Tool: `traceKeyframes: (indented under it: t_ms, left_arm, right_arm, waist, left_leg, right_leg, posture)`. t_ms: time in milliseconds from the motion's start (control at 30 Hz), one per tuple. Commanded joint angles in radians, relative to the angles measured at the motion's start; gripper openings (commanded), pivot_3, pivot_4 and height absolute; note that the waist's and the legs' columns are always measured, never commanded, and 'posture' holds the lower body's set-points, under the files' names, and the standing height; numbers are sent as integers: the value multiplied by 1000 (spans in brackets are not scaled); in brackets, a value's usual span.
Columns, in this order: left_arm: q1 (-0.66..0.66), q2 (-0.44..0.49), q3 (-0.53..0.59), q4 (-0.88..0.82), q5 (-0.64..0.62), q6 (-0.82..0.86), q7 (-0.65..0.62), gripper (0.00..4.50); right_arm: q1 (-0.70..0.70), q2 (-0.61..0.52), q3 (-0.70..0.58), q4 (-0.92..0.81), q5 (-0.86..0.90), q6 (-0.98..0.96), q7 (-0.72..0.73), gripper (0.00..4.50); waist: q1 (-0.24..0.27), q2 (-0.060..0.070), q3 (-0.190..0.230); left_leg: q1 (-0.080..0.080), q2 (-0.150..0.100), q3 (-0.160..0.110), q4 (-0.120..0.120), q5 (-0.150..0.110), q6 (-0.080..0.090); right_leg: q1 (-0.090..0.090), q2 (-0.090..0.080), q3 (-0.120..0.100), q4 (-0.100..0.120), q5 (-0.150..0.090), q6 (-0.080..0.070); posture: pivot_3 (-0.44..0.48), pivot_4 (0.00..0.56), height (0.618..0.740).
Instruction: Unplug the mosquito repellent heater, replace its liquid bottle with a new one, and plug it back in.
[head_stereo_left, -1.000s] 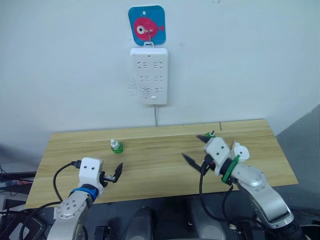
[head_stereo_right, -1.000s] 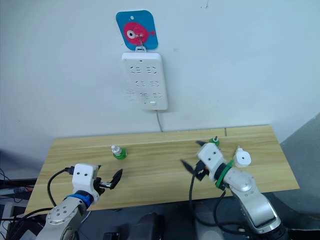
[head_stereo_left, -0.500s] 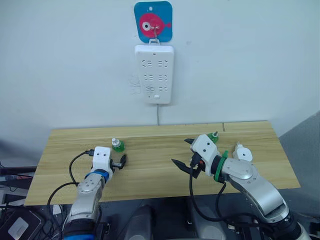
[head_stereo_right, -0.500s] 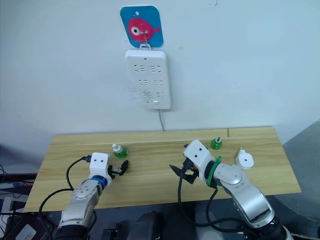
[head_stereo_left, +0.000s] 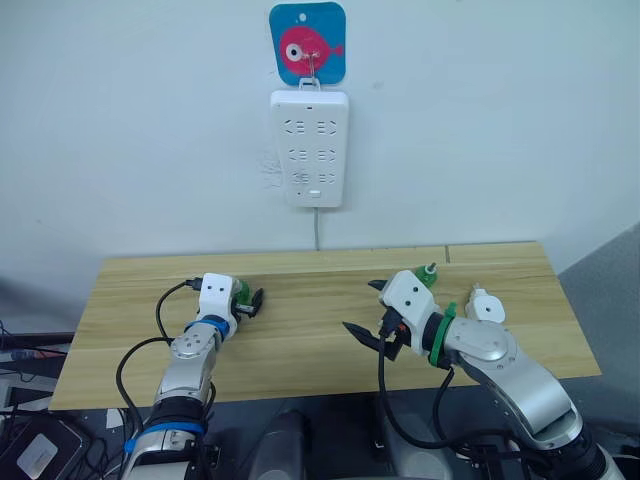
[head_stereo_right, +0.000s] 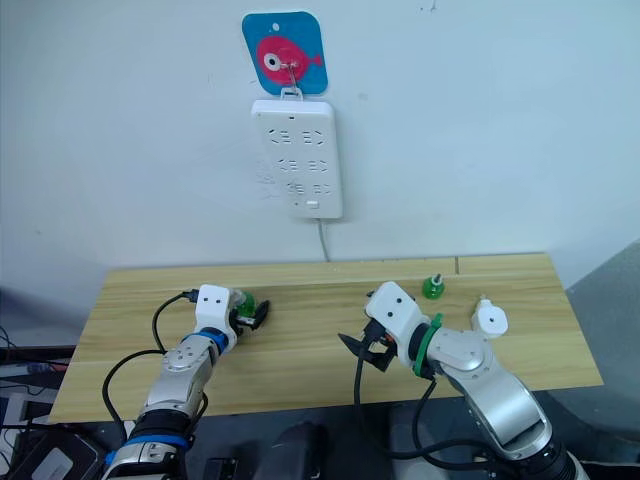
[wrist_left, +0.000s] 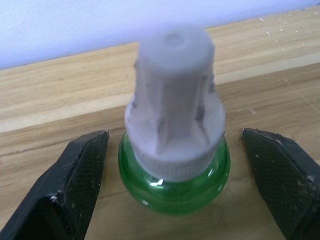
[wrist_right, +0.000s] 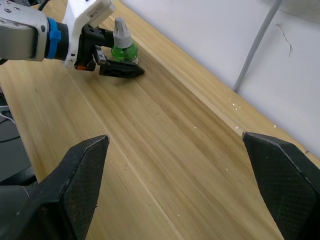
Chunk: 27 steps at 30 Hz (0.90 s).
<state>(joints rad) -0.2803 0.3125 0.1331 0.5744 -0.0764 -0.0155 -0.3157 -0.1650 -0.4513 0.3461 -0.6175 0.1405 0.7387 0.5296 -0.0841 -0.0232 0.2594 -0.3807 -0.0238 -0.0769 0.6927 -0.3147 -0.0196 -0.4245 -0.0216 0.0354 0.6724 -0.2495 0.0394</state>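
Head views: a wooden table (head_stereo_left: 300, 340) stood against a white wall. A white multi-socket strip (head_stereo_left: 309, 148) hung on the wall at 12 o'clock, beneath a blue fish-print hook plate (head_stereo_left: 307, 43), with nothing plugged into it. The left gripper (head_stereo_left: 252, 301) reached to a green liquid bottle with a white cap (head_stereo_right: 241, 301) at 9 o'clock on the table, its fingers spread to either side of the bottle. The right gripper (head_stereo_left: 366, 310) hovered over mid-table, fingers spread wide and empty. A second green bottle (head_stereo_right: 432, 288) stood at 2 o'clock near the table's back edge. The mosquito repellent heater (head_stereo_right: 487, 318), white and rounded, lay just beside it toward 3 o'clock, off the strip.

Left wrist view: the capped green bottle (wrist_left: 175, 150) stood upright between the two black fingers (wrist_left: 70, 185), with gaps on both sides.

Right wrist view: the wide-open fingers (wrist_right: 75, 185) framed bare table; the left gripper (wrist_right: 117, 67) bracketed the bottle (wrist_right: 122, 46) beyond.
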Motion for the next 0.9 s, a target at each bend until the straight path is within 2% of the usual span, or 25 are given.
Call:
traceKeyframes:
  t_ms: [33,133,167,300,467,600,767,900]
  left_arm:
    - [27,4,4,20,-4,-18,-8,3300]
    - [45,11,0,11,0,-28,-18,2369]
    - [50,15,1,8,1,-34,-22,2254]
    - [78,74,-34,-70,16,-93,-114,2257]
    - [116,208,-179,-375,-44,-84,-471,2257]
    - [44,270,-253,-507,-93,-8,-651,2257]
    - [-86,297,-328,-580,-133,113,-799,2257]
    - [-155,288,-361,-578,-125,144,-842,2257]
  right_arm:
    - [9,-8,-11,-54,10,0,1,4500]
    - [7,-12,-17,-51,8,-4,0,4500]
    - [5,-13,-19,-49,7,-7,0,4500]
    - [-11,-18,-54,-63,35,-2,17,4500]
    - [-58,-59,-119,-126,166,73,112,4500]
    - [-138,-70,-140,-139,260,165,143,4500]
    - [-254,-44,-118,-99,298,237,120,4500]
    - [-318,16,-109,-61,321,289,80,4500]
  waist:
    - [0,0,0]
    - [-1,0,0]
    - [-1,0,0]
    - [-4,0,0]
    - [1,2,3]
    - [1,4,4]
    - [-4,4,4]
    - [-10,4,4]
  left_leg:
    - [0,0,0,0,0,0]
    - [0,0,0,0,0,0]
    - [0,0,0,0,0,0]
    - [0,0,0,0,0,0]
    - [-2,0,-1,-1,0,-1]
    - [-3,0,-2,-2,0,-1]
    - [-4,0,-2,-3,0,-1]
    - [-5,0,-2,-4,0,-1]
  right_leg:
    - [0,0,0,0,0,0]
    - [0,0,0,0,0,0]
    - [0,0,0,0,0,0]
    - [0,0,0,0,0,0]
    - [-1,0,0,-2,0,0]
    - [1,-1,-2,-10,1,-2]
    - [0,-1,-3,-9,1,-2]
    - [-1,0,-3,-9,1,-2]
  posture:
    - [-158,282,730]
    - [-158,281,730]
    - [-160,279,730]
    - [-159,274,730]
    - [-164,257,730]
    - [-178,240,730]
    - [-198,223,730]
    - [-215,214,730]
